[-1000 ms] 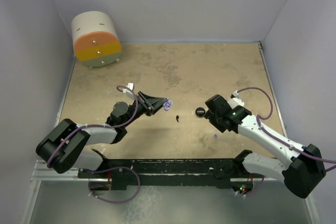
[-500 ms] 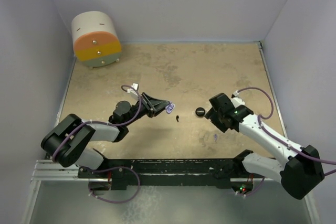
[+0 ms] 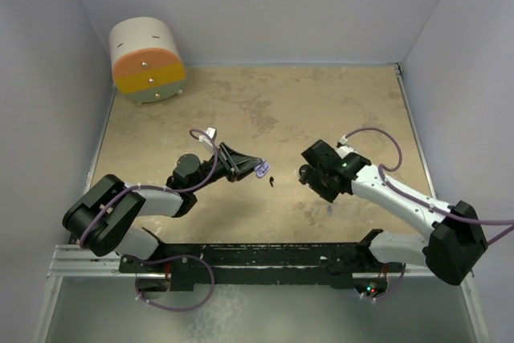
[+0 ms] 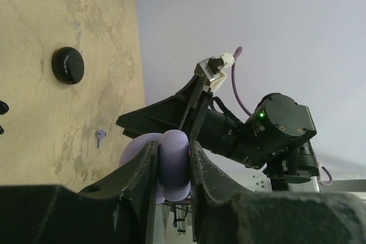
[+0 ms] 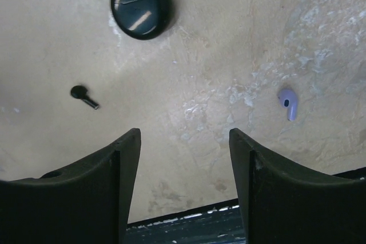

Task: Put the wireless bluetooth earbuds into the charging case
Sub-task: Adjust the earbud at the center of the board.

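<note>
My left gripper (image 3: 259, 168) is shut on a pale lavender charging case (image 3: 262, 169), held well above the table; in the left wrist view the case (image 4: 174, 164) sits pinched between the fingers (image 4: 143, 170). A black earbud (image 3: 272, 181) lies just right of it. My right gripper (image 3: 308, 176) is open and empty, hovering over the table. In the right wrist view a round black case (image 5: 140, 5), the black earbud (image 5: 84, 96) and a lavender earbud (image 5: 289, 103) lie ahead of the open gripper (image 5: 183, 138). The lavender earbud (image 3: 328, 210) also shows from above. Only these two earbuds show.
A round white, orange and yellow drawer unit (image 3: 147, 60) stands at the back left corner. Pale walls enclose the tan table (image 3: 321, 110) on three sides. The black rail (image 3: 241, 259) with the arm bases runs along the near edge.
My right gripper has moved left, over the black case and closer to the left gripper. My left gripper has edged slightly right, still holding the lavender case.
</note>
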{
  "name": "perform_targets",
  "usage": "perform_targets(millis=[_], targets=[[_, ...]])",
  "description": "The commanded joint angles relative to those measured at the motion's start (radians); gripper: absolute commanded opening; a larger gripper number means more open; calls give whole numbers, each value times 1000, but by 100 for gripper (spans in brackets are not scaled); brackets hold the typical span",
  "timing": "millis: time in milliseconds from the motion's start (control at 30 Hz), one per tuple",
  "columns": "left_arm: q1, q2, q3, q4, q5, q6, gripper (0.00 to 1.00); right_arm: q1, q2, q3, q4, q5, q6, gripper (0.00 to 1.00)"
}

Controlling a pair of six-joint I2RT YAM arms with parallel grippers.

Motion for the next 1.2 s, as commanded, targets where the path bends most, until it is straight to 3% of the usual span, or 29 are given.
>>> perform_targets(millis=[0, 233, 500, 800, 1167], targets=[[-4, -14, 16, 60, 33, 13, 0, 1, 52, -12, -68, -15, 7, 67], [-3, 7, -9, 106, 44, 2, 0, -52, -53, -54, -10, -34, -106, 67], [-3, 52, 1, 162, 59, -24, 0, -98, 166, -43, 5, -28, -179, 74], [-2, 64, 14, 176, 66, -37, 0, -163, 128, -41, 33, -51, -261, 74], [-1, 73, 21, 181, 80, -49, 0, -174, 171, -71, 47, -108, -230, 71]])
